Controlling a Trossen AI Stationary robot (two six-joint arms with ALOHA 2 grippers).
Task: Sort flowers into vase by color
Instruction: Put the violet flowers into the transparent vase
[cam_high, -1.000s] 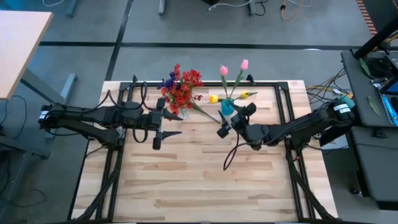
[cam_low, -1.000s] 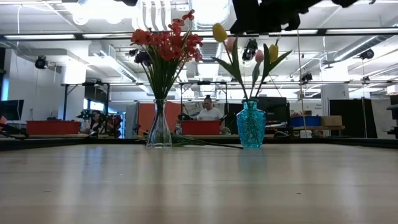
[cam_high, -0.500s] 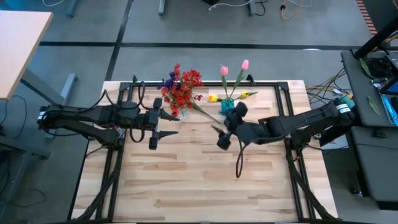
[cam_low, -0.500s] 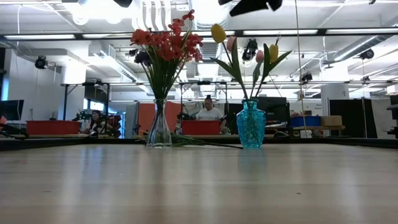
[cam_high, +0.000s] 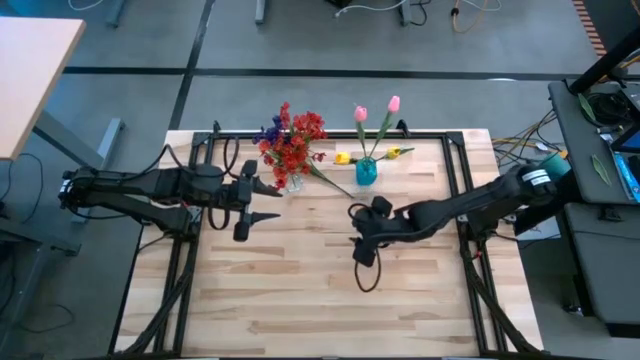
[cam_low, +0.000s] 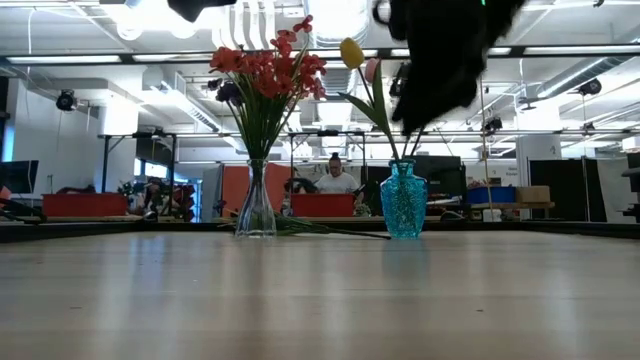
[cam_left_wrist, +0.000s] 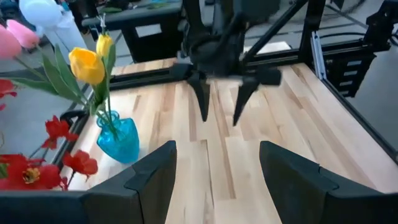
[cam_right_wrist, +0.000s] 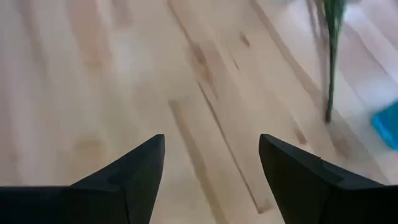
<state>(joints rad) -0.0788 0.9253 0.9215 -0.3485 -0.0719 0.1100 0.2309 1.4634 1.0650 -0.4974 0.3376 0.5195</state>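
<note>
A clear vase (cam_high: 293, 183) at the table's far side holds red and purple flowers (cam_high: 292, 142). To its right a blue vase (cam_high: 366, 172) holds pink tulips (cam_high: 360, 113) and yellow tulips (cam_left_wrist: 86, 64). One loose green stem (cam_high: 332, 181) lies flat on the table between the two vases. My right gripper (cam_high: 360, 245) hangs open over the table's middle, on the near side of the blue vase, tipped downward, with nothing between its fingers. My left gripper (cam_high: 255, 220) stands open near the clear vase, also holding nothing.
A black frame (cam_high: 330, 135) runs along the table's far edge and down both sides. Bare wood (cam_high: 300, 290) fills the near half of the table. In the low view, people sit at desks (cam_low: 335, 180) in the room beyond.
My right gripper has swung from beside the blue vase toward the table's near edge. It has tipped from roughly level to pointing steeply down and has come lower. The vases, flowers and loose stem have stayed where they were.
</note>
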